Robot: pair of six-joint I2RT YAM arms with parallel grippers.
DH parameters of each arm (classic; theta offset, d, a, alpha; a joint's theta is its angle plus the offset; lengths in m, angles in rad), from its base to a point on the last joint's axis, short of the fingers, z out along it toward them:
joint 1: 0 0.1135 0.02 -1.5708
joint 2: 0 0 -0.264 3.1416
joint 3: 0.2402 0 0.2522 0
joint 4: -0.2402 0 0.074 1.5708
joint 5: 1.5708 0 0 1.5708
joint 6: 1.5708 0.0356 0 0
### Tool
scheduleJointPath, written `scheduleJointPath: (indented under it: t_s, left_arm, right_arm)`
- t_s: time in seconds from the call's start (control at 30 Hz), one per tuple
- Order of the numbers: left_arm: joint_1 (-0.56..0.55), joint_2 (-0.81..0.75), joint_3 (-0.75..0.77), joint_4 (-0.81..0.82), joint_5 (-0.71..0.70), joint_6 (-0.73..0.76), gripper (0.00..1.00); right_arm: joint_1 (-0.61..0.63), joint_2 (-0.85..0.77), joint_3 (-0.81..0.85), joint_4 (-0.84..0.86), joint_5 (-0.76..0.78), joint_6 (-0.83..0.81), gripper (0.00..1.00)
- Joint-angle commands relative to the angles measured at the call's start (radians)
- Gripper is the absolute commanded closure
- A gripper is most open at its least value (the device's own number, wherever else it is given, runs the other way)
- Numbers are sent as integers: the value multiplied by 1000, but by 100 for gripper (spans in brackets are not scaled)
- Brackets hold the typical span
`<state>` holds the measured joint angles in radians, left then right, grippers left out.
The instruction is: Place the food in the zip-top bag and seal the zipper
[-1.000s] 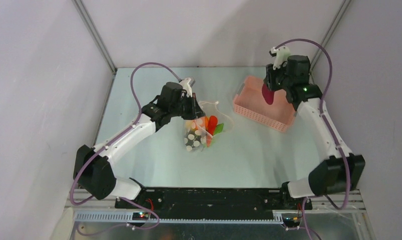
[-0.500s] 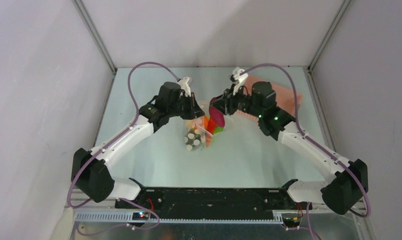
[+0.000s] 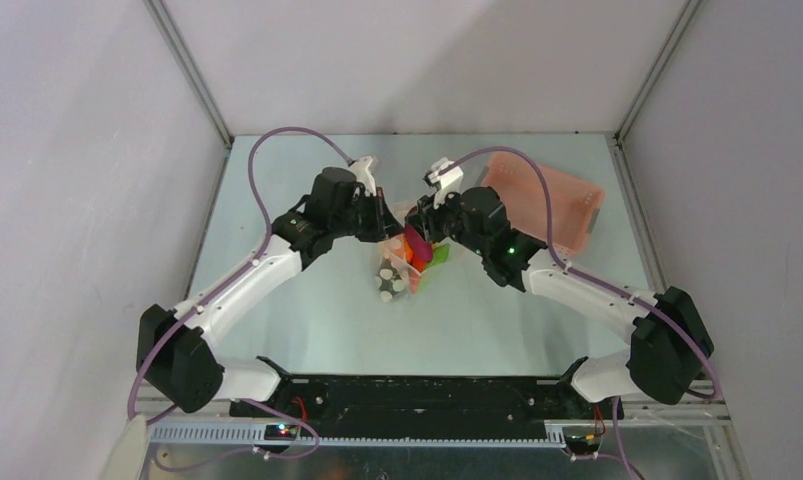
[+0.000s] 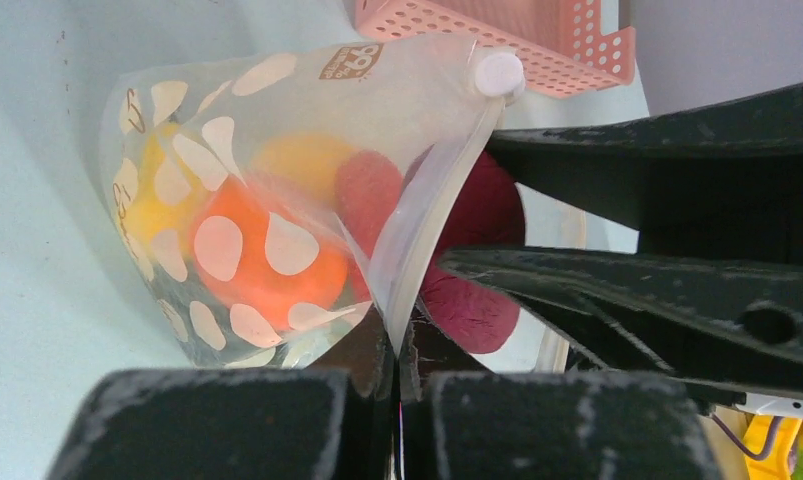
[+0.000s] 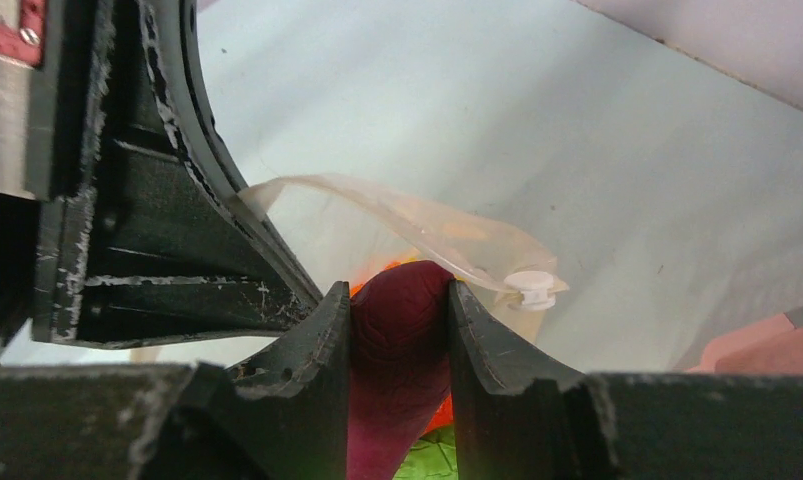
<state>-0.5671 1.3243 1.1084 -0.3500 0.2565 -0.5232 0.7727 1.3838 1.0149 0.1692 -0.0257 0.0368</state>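
The clear dotted zip-top bag (image 3: 389, 282) lies mid-table with orange (image 4: 267, 262) and yellow food (image 4: 157, 205) inside. My left gripper (image 3: 383, 222) is shut on the pale zipper strip (image 4: 432, 225) at the bag's mouth and holds it up; its white slider (image 4: 499, 73) sits at the far end. My right gripper (image 3: 418, 232) is shut on a dark red food piece (image 5: 402, 345) and holds it at the bag's open mouth, right beside the left fingers. The dark red piece (image 4: 477, 260) also shows in the left wrist view. A green piece (image 5: 427, 458) lies below it.
The pink lattice basket (image 3: 557, 195) stands at the back right, behind my right arm. It also shows at the top of the left wrist view (image 4: 517, 35). The enclosure walls close in on the left, back and right.
My right arm has swung left from over the pink basket to the bag's mouth, carrying the dark red piece. My left gripper has kept hold of the bag's edge.
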Motion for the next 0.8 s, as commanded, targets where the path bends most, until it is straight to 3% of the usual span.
scheduleJointPath:
  t_s: [0.0,0.07,0.2,0.5,0.67,0.77]
  left_arm:
    - [-8,-49,2,58,27,-15,100]
    - [-7,-47,2,59,27,-18,100]
    - [-8,-50,-3,60,24,-22,100]
    - [-7,-52,-11,69,19,-35,100]
    - [-7,-57,-11,69,19,-42,100]
    - [-8,-58,-18,75,18,-47,100]
  right_arm:
    - [54,19,0,0,53,-30,75]
    - [74,13,1,-15,60,-17,58]
    - [83,-24,1,-50,105,27,5]
    - [73,-210,7,-196,98,139,1]
    - [-79,-245,18,-360,-127,324,1]
    - [-128,-248,-6,-433,-147,407,1]
